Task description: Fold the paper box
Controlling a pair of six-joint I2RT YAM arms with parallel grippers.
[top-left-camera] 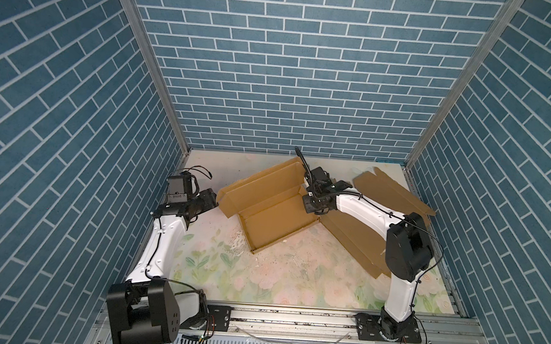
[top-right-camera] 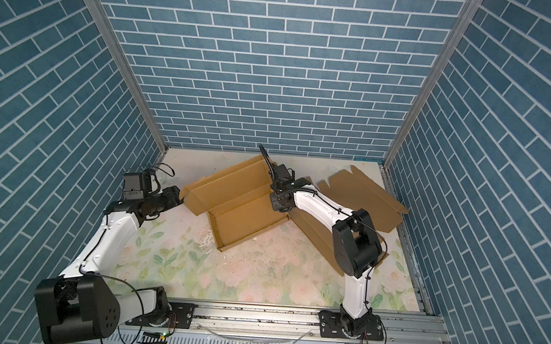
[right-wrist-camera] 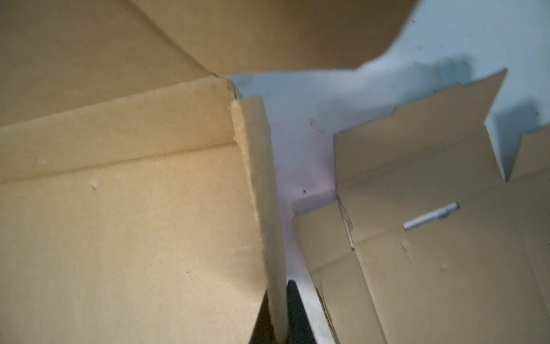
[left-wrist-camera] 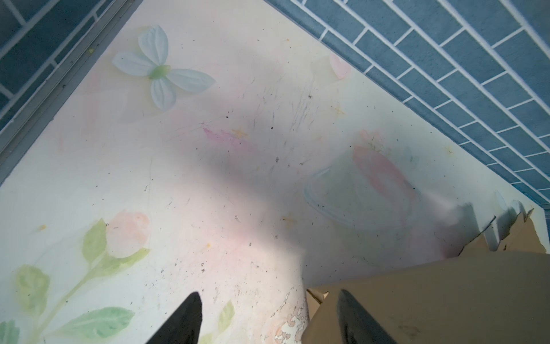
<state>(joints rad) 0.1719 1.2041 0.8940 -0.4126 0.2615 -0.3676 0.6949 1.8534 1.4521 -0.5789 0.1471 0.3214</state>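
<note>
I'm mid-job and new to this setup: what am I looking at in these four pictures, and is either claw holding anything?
A white-and-black left arm and right arm stand at the near edge of a floral-printed table. Both top views look down from two overhead cameras. The other two pictures come from a camera on each arm's wrist. On the table lies a half-folded brown cardboard box, with a flatter cardboard sheet to its right. I cannot tell whether the two are joined. The left gripper is open beside the box's left flap and holds nothing. The right gripper is shut on an upright side wall of the box.
</note>
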